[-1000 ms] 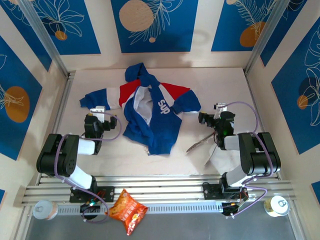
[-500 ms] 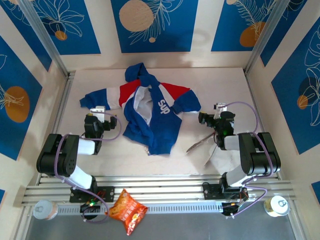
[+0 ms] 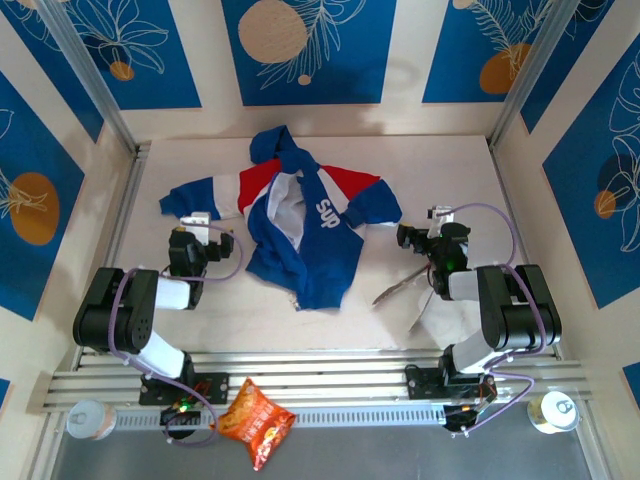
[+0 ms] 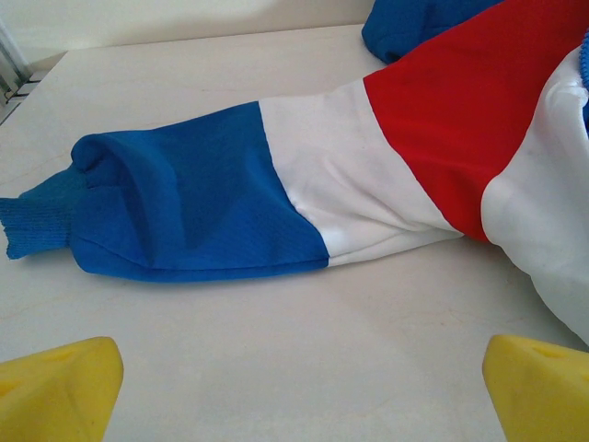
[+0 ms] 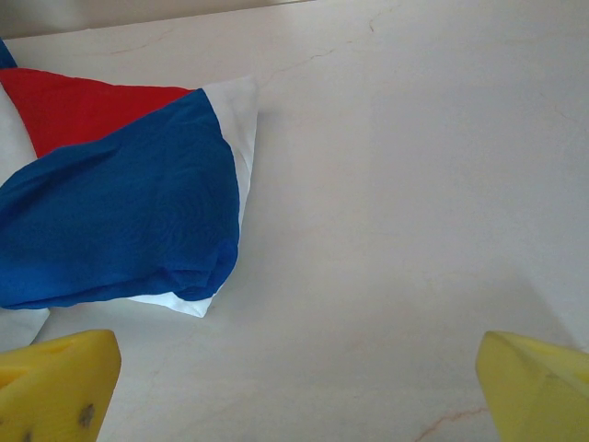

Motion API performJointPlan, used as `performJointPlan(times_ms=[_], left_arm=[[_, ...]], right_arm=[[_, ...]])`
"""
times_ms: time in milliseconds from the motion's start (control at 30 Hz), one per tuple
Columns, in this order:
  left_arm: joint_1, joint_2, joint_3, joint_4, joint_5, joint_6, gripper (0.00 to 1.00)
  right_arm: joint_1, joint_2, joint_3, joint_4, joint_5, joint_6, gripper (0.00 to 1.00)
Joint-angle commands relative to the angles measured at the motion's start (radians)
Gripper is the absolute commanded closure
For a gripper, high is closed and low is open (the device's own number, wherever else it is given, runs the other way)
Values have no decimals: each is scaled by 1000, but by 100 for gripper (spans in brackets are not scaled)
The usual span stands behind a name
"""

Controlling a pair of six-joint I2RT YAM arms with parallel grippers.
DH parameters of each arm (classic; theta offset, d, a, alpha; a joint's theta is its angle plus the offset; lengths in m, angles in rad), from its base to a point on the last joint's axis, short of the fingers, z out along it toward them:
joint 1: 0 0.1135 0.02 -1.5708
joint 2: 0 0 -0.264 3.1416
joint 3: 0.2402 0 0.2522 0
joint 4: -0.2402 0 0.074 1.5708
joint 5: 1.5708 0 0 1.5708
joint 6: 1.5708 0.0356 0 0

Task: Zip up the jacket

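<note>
Lettering in white reading "Sup" runs across the blue front panel of the small hooded fabric jacket. The jacket is royal blue with red and white bands across chest and sleeves. Any further letters are lost in the fold. The print on the crinkled orange-red snack bag, which lies on the metal rail by the arm bases, is too small to read.

The jacket lies on the pale marbled table, in the middle towards the far wall, with its hood pointing away from the arms. Its front lies open, unzipped, and the white lining shows between the two panels. One sleeve stretches out flat towards the left side, with a ribbed blue cuff followed by blue, white and red bands. The other sleeve is folded back on itself on the right side, blue over red with a white edge.

The left gripper has its yellow fingertips spread wide apart and holds nothing. It sits low over bare table on the near side of the stretched sleeve, not touching it. The right gripper is likewise spread wide and empty, over the table beside the folded sleeve and apart from it.
</note>
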Motion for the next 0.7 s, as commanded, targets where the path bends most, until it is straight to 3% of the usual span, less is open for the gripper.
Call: performJointPlan(times_ms=[0, 233, 333, 433, 667], left_arm=[[11, 5, 13, 19, 22, 19, 0], [9, 4, -2, 45, -3, 11, 0], [11, -31, -61, 124, -102, -27, 0], [10, -102, -125, 180, -101, -23, 0], [8, -411, -47, -279, -191, -89, 0]], right_arm=[[-8, -2, 21, 24, -7, -9, 1], [-9, -1, 21, 23, -12, -9, 1], [-26, -8, 52, -40, -140, -37, 1], [-29, -35, 68, -88, -129, -28, 1], [-30, -132, 306, -584, -127, 32, 1]])
